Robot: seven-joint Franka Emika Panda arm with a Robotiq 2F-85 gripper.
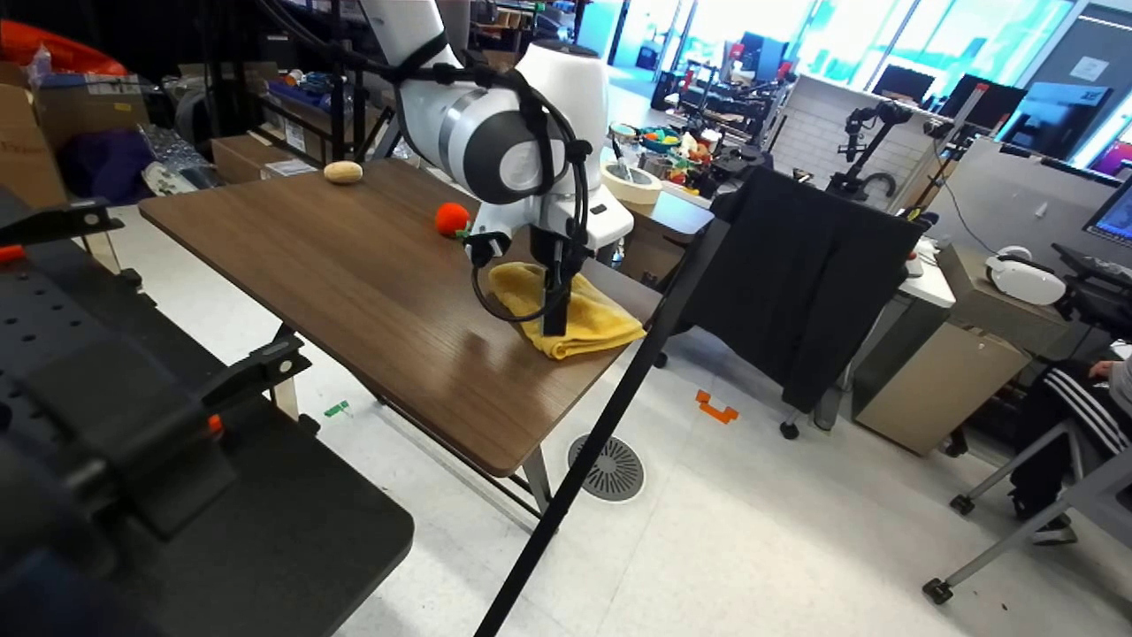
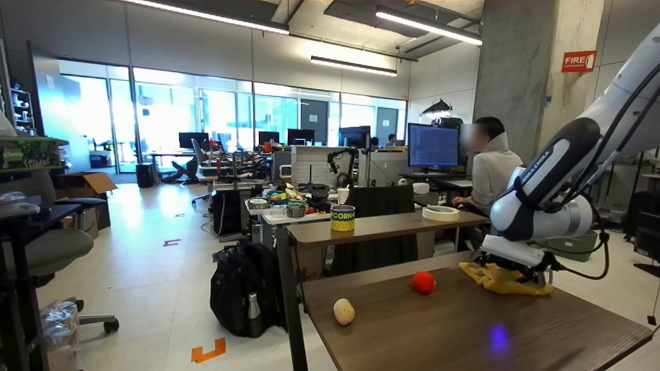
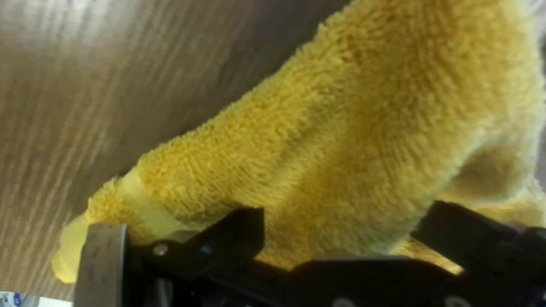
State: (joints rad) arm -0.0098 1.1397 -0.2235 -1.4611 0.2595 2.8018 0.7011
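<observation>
Cloth [image 3: 324,149] lies roughly folded on the tabletop [image 2: 412,335], under the end effector [image 3: 341,219], which stands spread wide; this cloth is, as I judge, neither pinched nor lifted. Farther out, "EMIKA" is readable on the arm [image 2: 567,144], then "CORN" on the can [image 2: 343,218] and "FIRE" on the red sign [image 2: 579,61].

Yellow cloth [image 3: 332,140] (plush and creased) on wood-grain tabletop [image 3: 106,98], black gripper [image 3: 341,228] at six o'clock, fingers [image 3: 243,234] wide apart.
</observation>
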